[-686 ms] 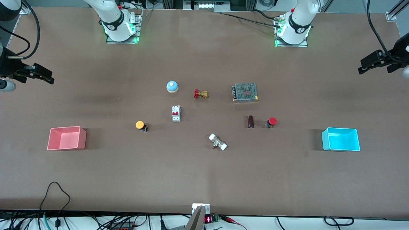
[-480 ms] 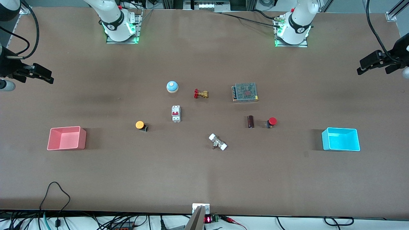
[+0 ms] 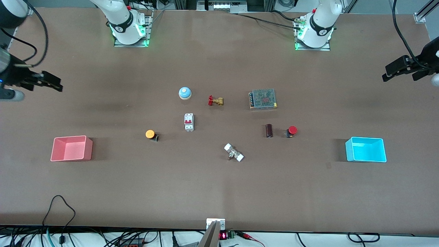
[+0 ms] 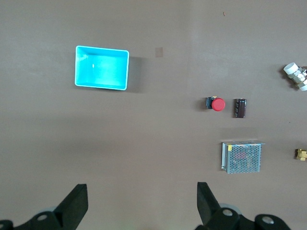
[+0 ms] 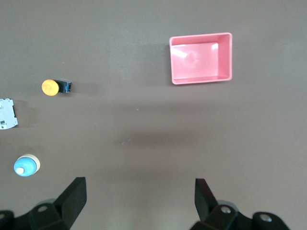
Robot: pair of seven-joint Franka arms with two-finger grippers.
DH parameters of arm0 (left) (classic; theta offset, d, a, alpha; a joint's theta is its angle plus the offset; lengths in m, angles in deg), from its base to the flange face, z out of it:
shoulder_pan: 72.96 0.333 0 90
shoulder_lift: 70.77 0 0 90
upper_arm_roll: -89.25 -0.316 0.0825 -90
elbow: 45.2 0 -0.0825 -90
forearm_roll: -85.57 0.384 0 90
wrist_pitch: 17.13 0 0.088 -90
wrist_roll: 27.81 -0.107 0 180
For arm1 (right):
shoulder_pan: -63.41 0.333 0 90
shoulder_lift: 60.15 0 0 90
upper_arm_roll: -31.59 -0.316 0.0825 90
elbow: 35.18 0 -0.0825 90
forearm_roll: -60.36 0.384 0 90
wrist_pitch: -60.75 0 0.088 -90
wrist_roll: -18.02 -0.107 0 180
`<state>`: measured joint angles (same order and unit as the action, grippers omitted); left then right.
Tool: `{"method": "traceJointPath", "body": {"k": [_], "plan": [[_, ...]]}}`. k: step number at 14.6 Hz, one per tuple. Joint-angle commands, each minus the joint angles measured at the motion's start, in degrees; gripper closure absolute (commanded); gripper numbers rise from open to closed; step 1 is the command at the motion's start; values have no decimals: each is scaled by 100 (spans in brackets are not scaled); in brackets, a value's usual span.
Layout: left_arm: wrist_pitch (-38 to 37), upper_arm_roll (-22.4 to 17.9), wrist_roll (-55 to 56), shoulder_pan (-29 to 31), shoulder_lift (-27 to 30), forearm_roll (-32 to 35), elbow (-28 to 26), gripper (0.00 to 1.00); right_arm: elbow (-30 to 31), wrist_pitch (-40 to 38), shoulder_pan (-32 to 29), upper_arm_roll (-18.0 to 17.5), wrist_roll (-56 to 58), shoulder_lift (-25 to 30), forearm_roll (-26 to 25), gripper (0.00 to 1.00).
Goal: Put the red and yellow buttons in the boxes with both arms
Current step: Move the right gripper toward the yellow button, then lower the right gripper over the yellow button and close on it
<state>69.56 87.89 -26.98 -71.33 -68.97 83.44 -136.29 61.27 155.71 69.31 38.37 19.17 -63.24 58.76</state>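
The red button [image 3: 292,130] stands beside a dark cylinder, toward the left arm's end of the table; the left wrist view shows the red button [image 4: 217,104] too. The yellow button [image 3: 150,134] stands toward the right arm's end and also appears in the right wrist view [image 5: 52,87]. The cyan box [image 3: 348,151] and the pink box [image 3: 88,151] are empty at their own ends of the table. My left gripper [image 3: 387,72] hangs open over bare table at its end edge. My right gripper [image 3: 56,84] hangs open over the table's edge at its end. Nothing lies between either pair of fingers [image 4: 76,201] [image 5: 74,194].
Between the buttons lie a blue dome [image 3: 185,93], a brass valve with a red handle [image 3: 215,101], a mesh-topped metal unit [image 3: 263,99], a white circuit breaker [image 3: 189,121], the dark cylinder [image 3: 269,130] and a white-ended fitting [image 3: 234,153].
My right gripper has shifted a little inward over the table. My left gripper has crept slightly inward too. Nothing on the table has moved.
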Motion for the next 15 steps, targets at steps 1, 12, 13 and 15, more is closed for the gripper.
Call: {"method": "traceJointPath", "body": {"k": [1, 12, 13, 15], "plan": [[-73, 13, -48, 39, -74, -78, 163, 0, -3, 399, 192, -18, -45, -480, 64, 0], [-64, 13, -57, 39, -74, -7, 163, 0, -73, 1886, 1598, -18, -1855, -2177, 441, 0], [-56, 13, -57, 39, -74, -16, 163, 0, -90, 1973, 1616, -18, -1847, -2240, 511, 0], [-56, 13, -57, 39, -74, -16, 163, 0, -99, 2079, 1625, -18, -1865, -2389, 530, 0]]}}
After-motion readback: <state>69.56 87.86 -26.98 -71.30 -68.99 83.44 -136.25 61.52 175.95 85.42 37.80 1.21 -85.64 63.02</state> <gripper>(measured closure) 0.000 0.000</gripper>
